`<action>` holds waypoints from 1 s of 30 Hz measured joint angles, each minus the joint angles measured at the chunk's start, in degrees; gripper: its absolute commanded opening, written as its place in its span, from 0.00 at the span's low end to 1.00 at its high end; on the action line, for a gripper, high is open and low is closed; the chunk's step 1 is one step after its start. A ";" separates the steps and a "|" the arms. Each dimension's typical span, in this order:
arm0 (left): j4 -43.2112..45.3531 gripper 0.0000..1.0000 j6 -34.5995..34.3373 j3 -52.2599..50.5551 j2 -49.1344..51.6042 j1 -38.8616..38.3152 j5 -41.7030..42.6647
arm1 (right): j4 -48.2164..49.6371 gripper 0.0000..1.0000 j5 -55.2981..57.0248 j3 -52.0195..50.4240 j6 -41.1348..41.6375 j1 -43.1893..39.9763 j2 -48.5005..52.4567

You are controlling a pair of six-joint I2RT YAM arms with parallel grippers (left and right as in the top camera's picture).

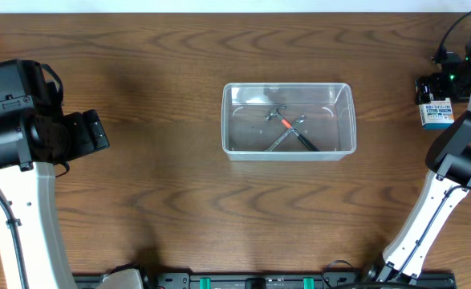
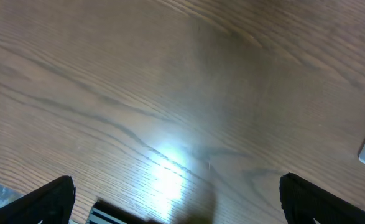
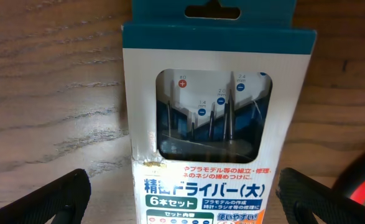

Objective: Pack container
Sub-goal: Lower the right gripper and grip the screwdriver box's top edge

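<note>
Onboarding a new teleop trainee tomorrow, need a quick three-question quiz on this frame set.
1. True or false: the clear plastic rectangular container is empty.
2. The white-and-teal cardboard screwdriver-set box lies: A) inside the container; B) on the brown wooden table, between the right arm's fingers; C) under the left arm.
3. Fill in: the left arm's fingers are ___ (open or shut).
Key: 1 false, small hand tools lie inside; 2 B; 3 open.

Dark wooden desk (image 1: 139, 64), grain plain, smooth with a soft sheen, container (image 1: 289, 87) of clear glossy plastic, thin metal tools (image 1: 287, 128) in it, one part orange, screwdriver pack (image 3: 207, 180) of printed card, scuffed at one edge, clear plastic window (image 3: 213, 115) over metal shafts
</note>
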 measured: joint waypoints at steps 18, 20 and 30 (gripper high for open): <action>0.00 0.98 0.00 0.00 0.00 0.00 0.00 | 0.98 0.99 0.46 0.00 -0.02 -0.24 0.00; 0.00 0.98 0.00 0.00 0.00 0.00 0.00 | 0.98 0.99 0.46 -0.02 -0.02 -0.44 0.00; 0.00 0.98 0.00 0.00 0.00 0.00 0.00 | 1.09 0.99 0.13 -0.02 -0.22 -1.22 0.00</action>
